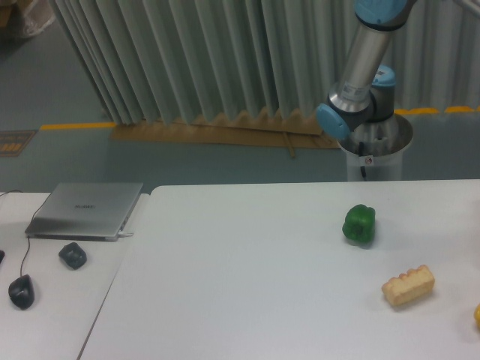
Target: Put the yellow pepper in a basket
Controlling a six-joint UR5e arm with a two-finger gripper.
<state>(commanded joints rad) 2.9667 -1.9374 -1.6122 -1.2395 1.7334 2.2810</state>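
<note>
A fixed camera looks across a pale worktop [247, 285] with a grey ribbed curtain behind it. At far left, on a lower side surface, lie a closed silver laptop [85, 211], a small dark rounded object [73, 256] and a dark computer mouse [21, 291]. The middle of the worktop carries nothing that shows.

Toward the right sits a green pepper [359, 223], upright and glossy. Below and to its right lies a tan ridged block [409, 286], well apart from the green pepper. At the extreme right edge, low down, a bright yellow sliver marks the yellow pepper [477, 316]; most of it is cut off, so its pose cannot be told. No basket is visible.

Behind the worktop, upper right, the robot arm [360, 71] rises from a metal pedestal [379, 154] and leaves the top of the view. The fingers are out of view, so whether they are open or closed cannot be told.

Judging from the sliver, the yellow pepper is probably light, smooth and somewhat slippery, with a rounded body that could roll or squirt free. A hold across its widest middle, with moderate pressure, seems safest.
</note>
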